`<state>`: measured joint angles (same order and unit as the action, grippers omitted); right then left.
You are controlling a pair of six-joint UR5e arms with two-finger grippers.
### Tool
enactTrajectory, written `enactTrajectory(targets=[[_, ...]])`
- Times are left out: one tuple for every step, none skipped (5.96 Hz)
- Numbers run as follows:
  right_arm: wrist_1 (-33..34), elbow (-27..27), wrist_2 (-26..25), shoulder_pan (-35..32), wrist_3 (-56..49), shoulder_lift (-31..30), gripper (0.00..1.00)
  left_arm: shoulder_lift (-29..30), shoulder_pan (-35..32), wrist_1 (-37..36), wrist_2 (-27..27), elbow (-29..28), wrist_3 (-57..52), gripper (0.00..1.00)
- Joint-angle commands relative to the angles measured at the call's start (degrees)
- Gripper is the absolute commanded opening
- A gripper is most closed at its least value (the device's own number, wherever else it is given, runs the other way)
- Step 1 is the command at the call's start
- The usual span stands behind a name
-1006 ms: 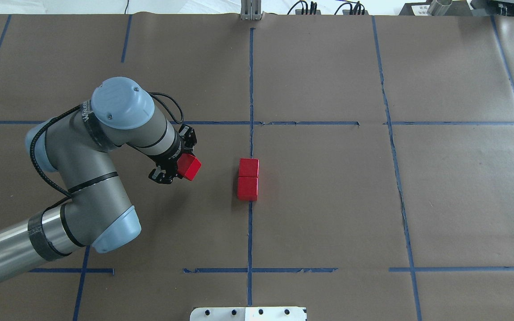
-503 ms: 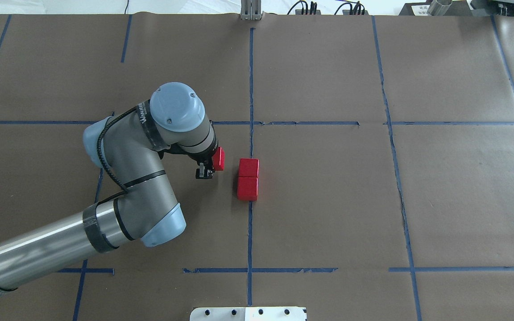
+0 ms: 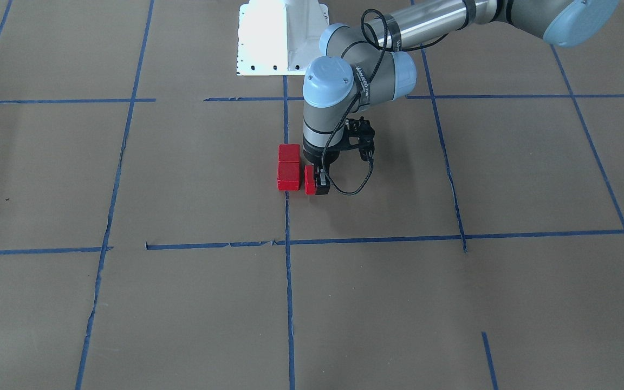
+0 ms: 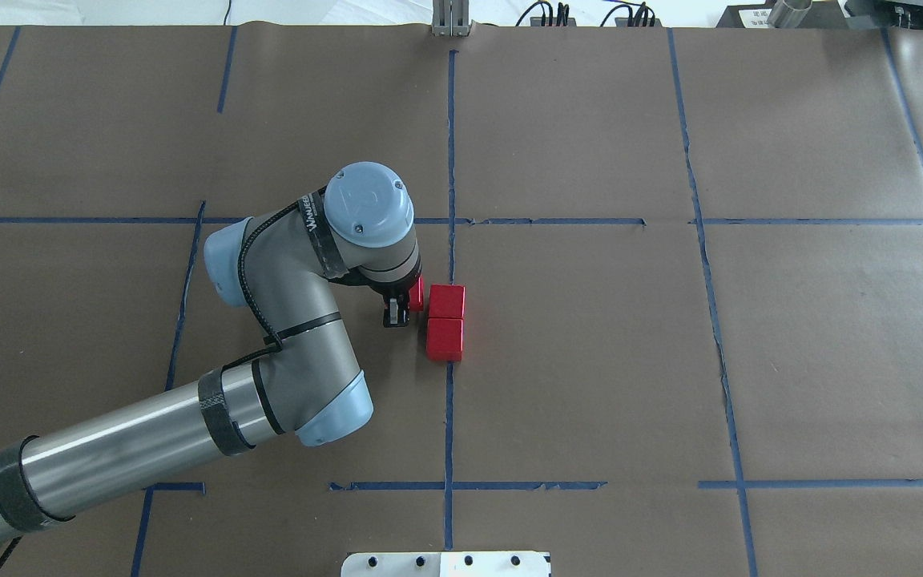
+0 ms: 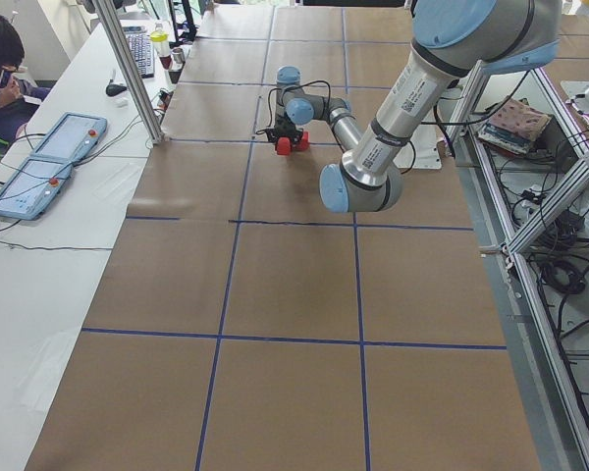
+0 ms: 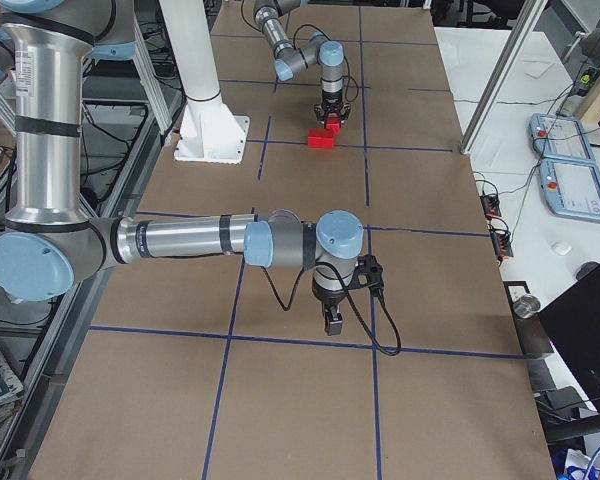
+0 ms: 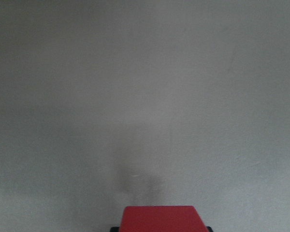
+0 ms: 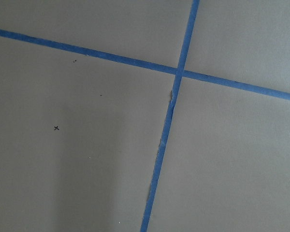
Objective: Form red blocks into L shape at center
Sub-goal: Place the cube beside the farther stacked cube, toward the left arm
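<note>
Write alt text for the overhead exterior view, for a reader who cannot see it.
The left end effector holds a red block just left of the far block, which touches the near block. That pair sits on the central blue tape line. Brown paper with a taped grid covers the table.

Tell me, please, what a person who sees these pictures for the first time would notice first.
Bright red on brown paper strikes first: the far red block and the near red block lie touching on the blue tape line of the center cell. The left gripper holds a third red block close beside the far one, on the robot's left. The right gripper hangs far from them.
</note>
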<state>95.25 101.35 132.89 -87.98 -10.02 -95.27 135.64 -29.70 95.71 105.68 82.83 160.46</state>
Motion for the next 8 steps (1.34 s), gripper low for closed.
enactTrajectory(targets=[[0.0,0.0,0.0,0.0,0.0,0.0,1.00,0.1,1.0,0.0,-0.1,-0.1,1.5,0.23],[0.0,0.1,0.1,0.0,0.0,0.0,1.00,0.1,1.0,0.0,-0.1,-0.6,1.6,0.23],[0.0,0.1,0.1,0.0,0.0,0.0,1.00,0.0,1.0,0.3,-1.0,-0.9,3.3,0.23],[0.0,0.1,0.1,0.0,0.0,0.0,1.00,0.2,1.0,0.3,-1.1,-0.8,3.6,0.23],[0.0,0.0,0.1,0.0,0.0,0.0,1.00,0.2,1.1,0.4,-1.1,-0.9,3.6,0.23],[0.0,0.0,0.1,0.0,0.0,0.0,1.00,0.2,1.4,0.6,-1.1,-0.8,3.3,0.25],[0.0,0.0,0.1,0.0,0.0,0.0,1.00,0.4,1.8,0.7,-1.1,-0.8,3.1,0.26],[0.1,0.0,0.1,0.0,0.0,0.0,1.00,0.4,1.8,0.8,-1.1,-0.8,2.9,0.28]])
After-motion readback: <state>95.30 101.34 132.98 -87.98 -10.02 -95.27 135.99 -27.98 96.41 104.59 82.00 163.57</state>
